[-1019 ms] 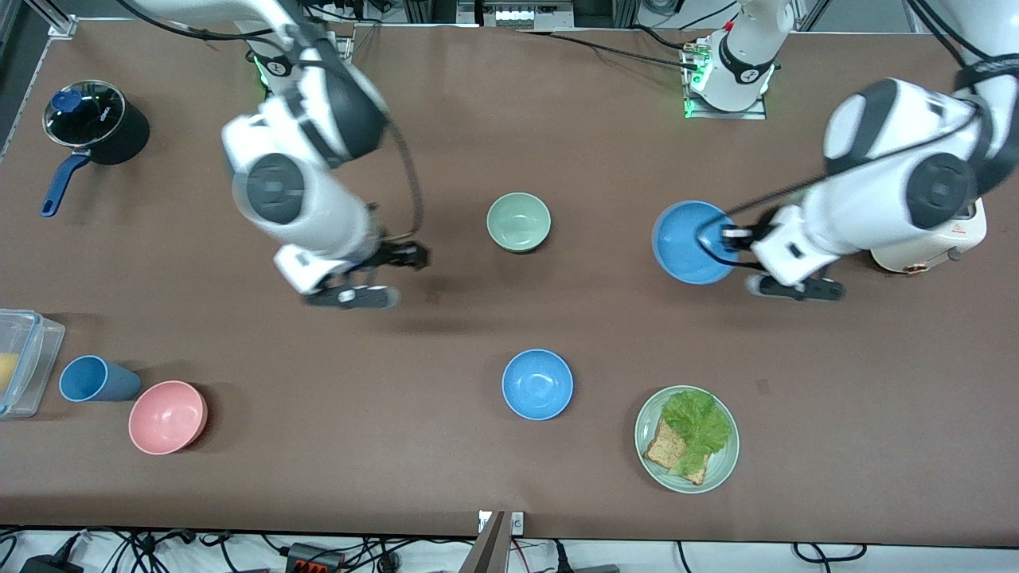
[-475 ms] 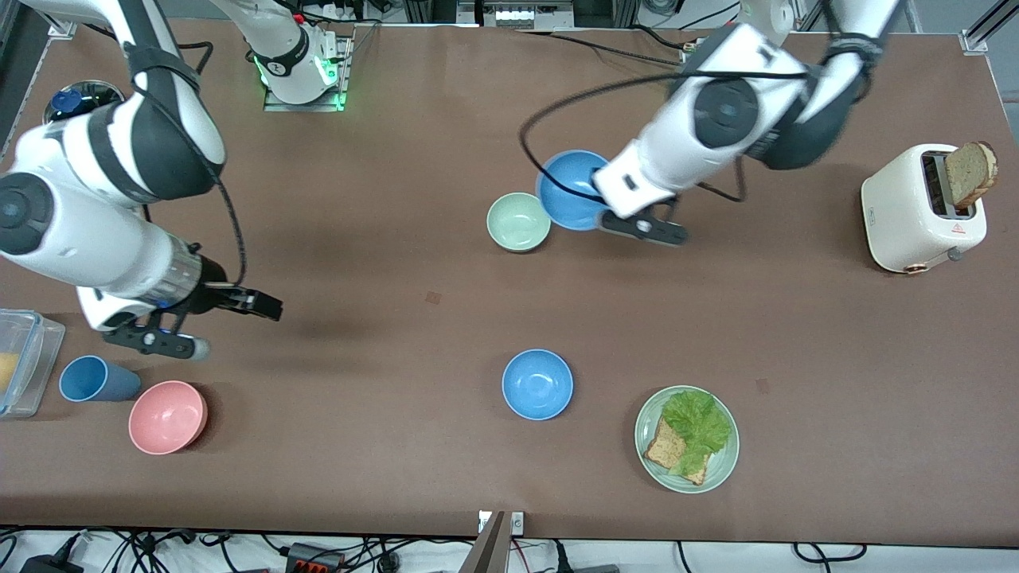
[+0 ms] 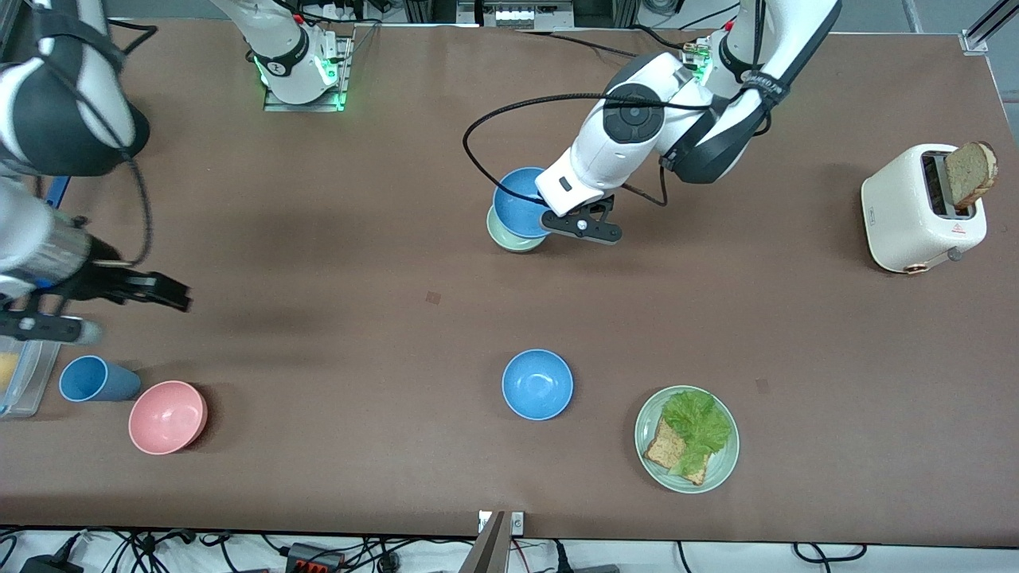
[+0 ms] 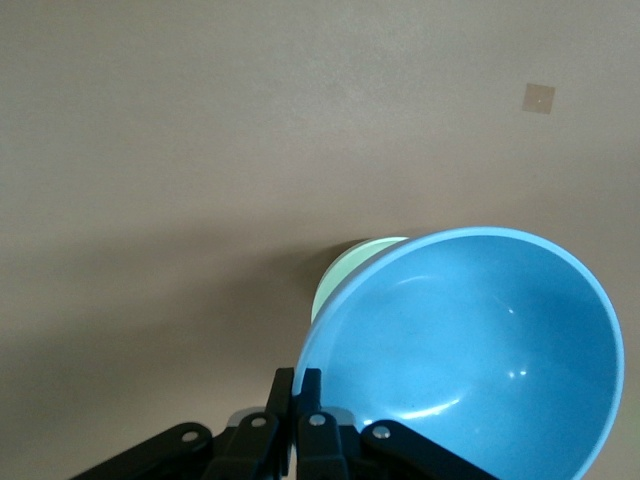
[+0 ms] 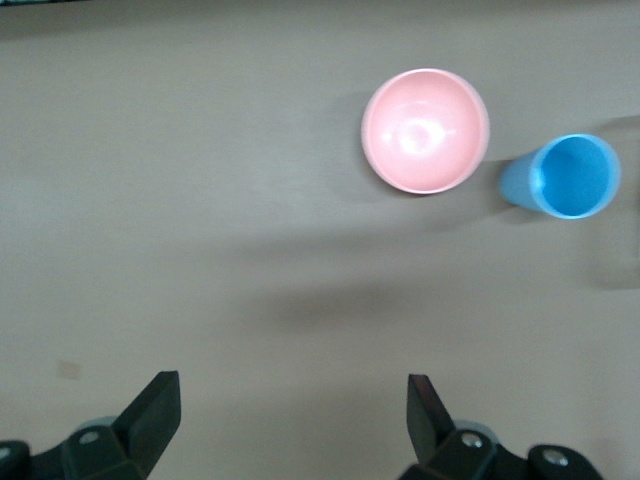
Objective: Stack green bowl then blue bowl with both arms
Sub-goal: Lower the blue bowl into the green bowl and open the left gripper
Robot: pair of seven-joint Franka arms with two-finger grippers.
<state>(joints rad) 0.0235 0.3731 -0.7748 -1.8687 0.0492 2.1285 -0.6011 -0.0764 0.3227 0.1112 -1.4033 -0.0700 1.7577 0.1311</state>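
Note:
My left gripper (image 3: 548, 216) is shut on the rim of a bright blue bowl (image 3: 517, 200) and holds it tilted over the pale green bowl (image 3: 509, 239), which stands on the table mid-way along. In the left wrist view the gripper (image 4: 300, 385) pinches the blue bowl's (image 4: 470, 355) rim, and only a sliver of the green bowl (image 4: 345, 272) shows under it. I cannot tell if the two bowls touch. A second blue bowl (image 3: 537, 384) sits nearer the front camera. My right gripper (image 3: 177, 299) is open and empty at the right arm's end; the right wrist view (image 5: 290, 400) shows it over bare table.
A pink bowl (image 3: 167, 416), a blue cup (image 3: 95, 379) and a clear container (image 3: 24, 370) stand at the right arm's end. A pale-green plate (image 3: 642, 434) with lettuce and bread lies beside the second blue bowl. A toaster (image 3: 915, 211) stands at the left arm's end.
My left gripper has carried the blue bowl from beside the green bowl to over it. My right arm has swung away toward its own end of the table.

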